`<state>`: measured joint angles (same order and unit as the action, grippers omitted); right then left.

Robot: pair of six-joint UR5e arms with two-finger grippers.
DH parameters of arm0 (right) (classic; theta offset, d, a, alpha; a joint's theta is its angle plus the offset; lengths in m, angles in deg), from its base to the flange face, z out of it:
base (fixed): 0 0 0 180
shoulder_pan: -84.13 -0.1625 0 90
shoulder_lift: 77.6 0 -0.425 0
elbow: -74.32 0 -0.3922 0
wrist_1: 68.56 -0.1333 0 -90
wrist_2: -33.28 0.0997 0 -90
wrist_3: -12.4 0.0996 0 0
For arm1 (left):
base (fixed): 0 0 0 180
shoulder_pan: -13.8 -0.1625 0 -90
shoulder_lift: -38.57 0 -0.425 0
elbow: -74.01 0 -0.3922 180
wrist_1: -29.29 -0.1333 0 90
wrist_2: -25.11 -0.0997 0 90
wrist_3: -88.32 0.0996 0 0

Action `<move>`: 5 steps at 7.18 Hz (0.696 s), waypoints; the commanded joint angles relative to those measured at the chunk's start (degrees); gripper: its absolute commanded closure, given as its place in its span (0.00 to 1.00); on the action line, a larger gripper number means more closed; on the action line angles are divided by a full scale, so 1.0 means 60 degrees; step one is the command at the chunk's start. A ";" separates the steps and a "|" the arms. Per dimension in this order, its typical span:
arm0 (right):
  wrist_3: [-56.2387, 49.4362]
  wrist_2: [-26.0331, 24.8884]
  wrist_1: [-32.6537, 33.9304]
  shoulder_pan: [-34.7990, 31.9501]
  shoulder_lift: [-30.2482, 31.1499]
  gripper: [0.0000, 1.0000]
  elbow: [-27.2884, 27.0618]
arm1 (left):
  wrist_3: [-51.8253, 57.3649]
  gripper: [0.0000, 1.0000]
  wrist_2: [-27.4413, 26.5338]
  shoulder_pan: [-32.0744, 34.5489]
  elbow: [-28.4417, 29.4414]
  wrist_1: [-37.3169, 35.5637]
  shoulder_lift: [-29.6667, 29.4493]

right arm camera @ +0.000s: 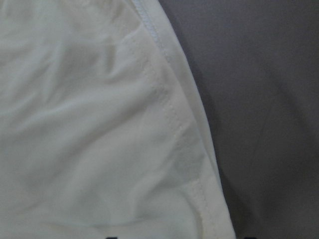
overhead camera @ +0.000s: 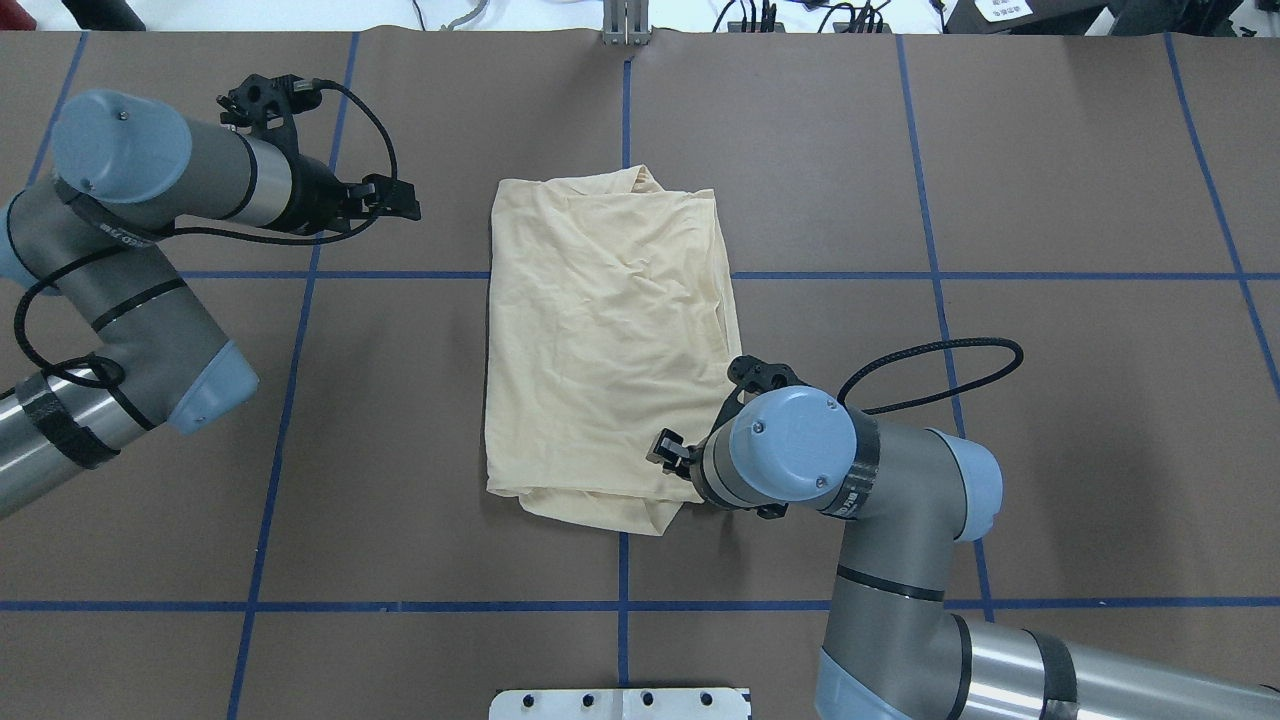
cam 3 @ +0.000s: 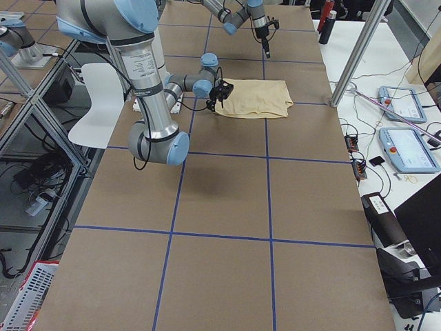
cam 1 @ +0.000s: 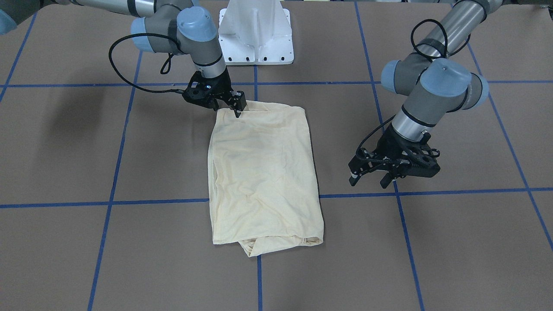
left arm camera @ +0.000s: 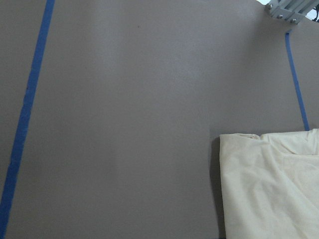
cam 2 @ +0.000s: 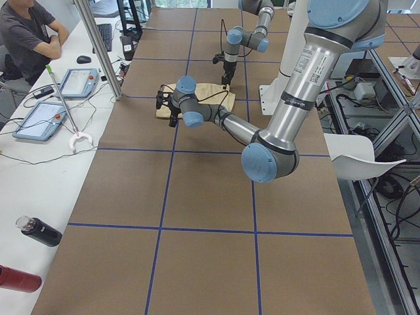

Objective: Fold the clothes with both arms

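One pale cream-yellow T-shirt (overhead camera: 608, 340) lies folded into a rough upright rectangle near the middle of the brown counter (overhead camera: 1050, 180), print not visible, plain side up with soft wrinkles. A loose layer pokes out beyond the far short edge, and a second layer shows below the near short edge in the overhead view. A blue tape grid (overhead camera: 1000, 275) crosses the counter; one cross line runs under the shirt's far half. Right end effector (cam 1: 237, 111) sits at the shirt's near corner on the robot's right side, fingers pointing down onto the hem and spreading apart on the fabric; the right wrist view is filled with cloth and a stitched hem (right arm camera: 169, 114), so a release of the shirt looks likely, though the contact itself is partly hidden. Left end effector (cam 1: 370, 176) hangs above bare counter well apart from the shirt, on the robot's left, fingers spread with nothing between them. Left wrist view shows only counter, tape, and a corner of the shirt at lower right. White pedestal base (cam 1: 255, 32) stands at the robot's edge. A seated person (cam 2: 29, 36) and two tablets (cam 2: 77, 83) are at a side bench in the left exterior view.
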<state>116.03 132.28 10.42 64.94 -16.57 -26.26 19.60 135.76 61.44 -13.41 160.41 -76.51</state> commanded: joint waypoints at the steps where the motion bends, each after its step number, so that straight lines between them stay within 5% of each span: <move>1: 0.0027 -0.0006 0.0021 0.0004 -0.0530 0.00 0.0603 | -0.0001 0.00 0.0000 -0.0001 -0.0005 0.0003 0.0006; 5: 0.0013 0.0052 0.0253 -0.0011 -0.0591 0.00 0.0709 | -0.0001 0.00 0.0000 -0.0001 0.0010 0.0003 0.0006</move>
<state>116.18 132.41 10.99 64.92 -20.08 -21.84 19.59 135.76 61.43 -13.36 160.43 -76.48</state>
